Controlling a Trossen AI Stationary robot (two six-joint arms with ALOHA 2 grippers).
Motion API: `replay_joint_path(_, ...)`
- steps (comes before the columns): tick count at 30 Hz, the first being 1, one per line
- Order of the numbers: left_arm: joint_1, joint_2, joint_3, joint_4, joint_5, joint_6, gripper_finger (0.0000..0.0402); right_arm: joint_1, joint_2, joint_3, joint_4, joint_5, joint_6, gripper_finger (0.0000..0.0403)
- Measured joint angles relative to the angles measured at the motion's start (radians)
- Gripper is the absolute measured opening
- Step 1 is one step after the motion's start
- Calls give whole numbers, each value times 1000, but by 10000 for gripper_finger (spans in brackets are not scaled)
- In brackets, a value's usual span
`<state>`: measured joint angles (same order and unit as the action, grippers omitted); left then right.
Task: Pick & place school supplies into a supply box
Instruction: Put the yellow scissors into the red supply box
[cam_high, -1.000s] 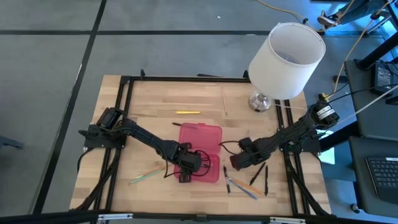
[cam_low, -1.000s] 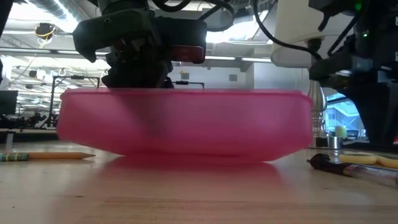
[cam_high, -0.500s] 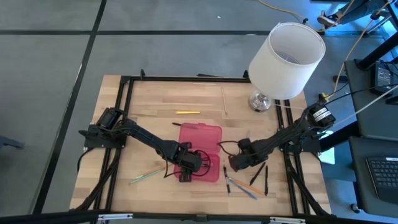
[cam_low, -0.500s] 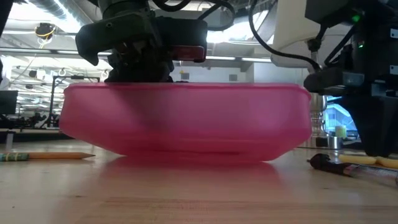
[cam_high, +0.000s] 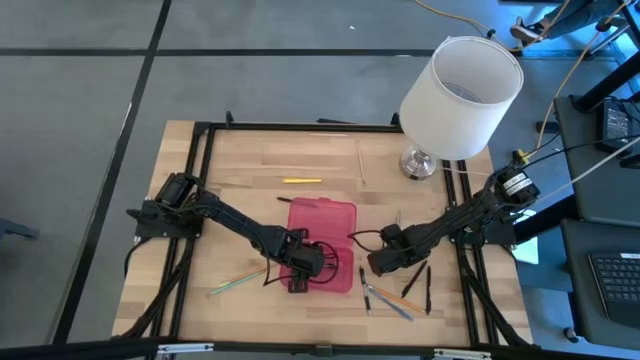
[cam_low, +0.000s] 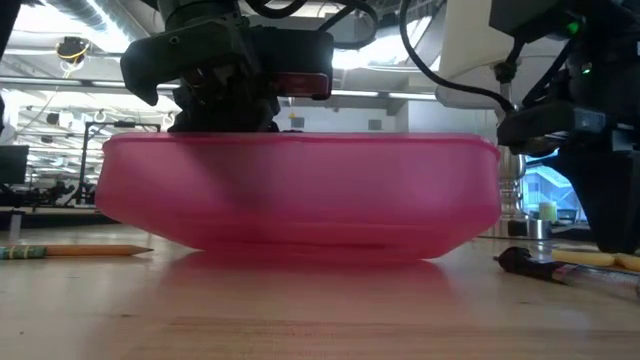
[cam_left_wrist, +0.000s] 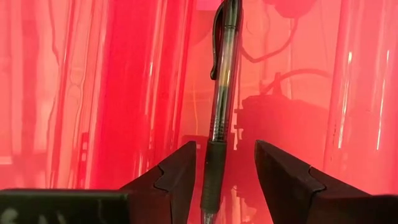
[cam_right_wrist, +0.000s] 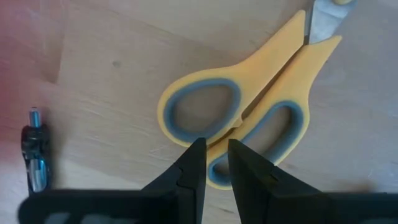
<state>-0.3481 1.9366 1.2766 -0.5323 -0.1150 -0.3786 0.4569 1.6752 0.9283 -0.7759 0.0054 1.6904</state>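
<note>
— Why is the left pincer (cam_left_wrist: 224, 171) down inside the supply box (cam_high: 325, 225)?
— Its fingers stand apart either side of a black pen (cam_left_wrist: 221, 106) lying on the red floor, likely just let go.
— And the right pincer (cam_right_wrist: 214, 163)?
— Low over the counter (cam_high: 250, 190), right of the box, fingers narrowly parted astride a handle loop of the yellow scissors (cam_right_wrist: 249, 109), not yet clamped.

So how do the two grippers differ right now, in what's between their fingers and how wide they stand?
The left gripper sits over the pink box with a black pen lying between its fingers; the right gripper is over bare table beside the box, fingers astride the handle of the yellow scissors. The left's fingers stand apart, clear of the pen; the right's are nearly together. Both point down, low at the work.
</note>
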Motion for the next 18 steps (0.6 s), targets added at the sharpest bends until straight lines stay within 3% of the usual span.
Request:
replay_joint_path(6, 0, 0, 0, 0, 0, 0, 153, 0, 0, 2, -7, 0, -28, 92)
replay_joint_path(18, 0, 0, 0, 0, 0, 18, 153, 0, 0, 25, -3, -2, -19, 209)
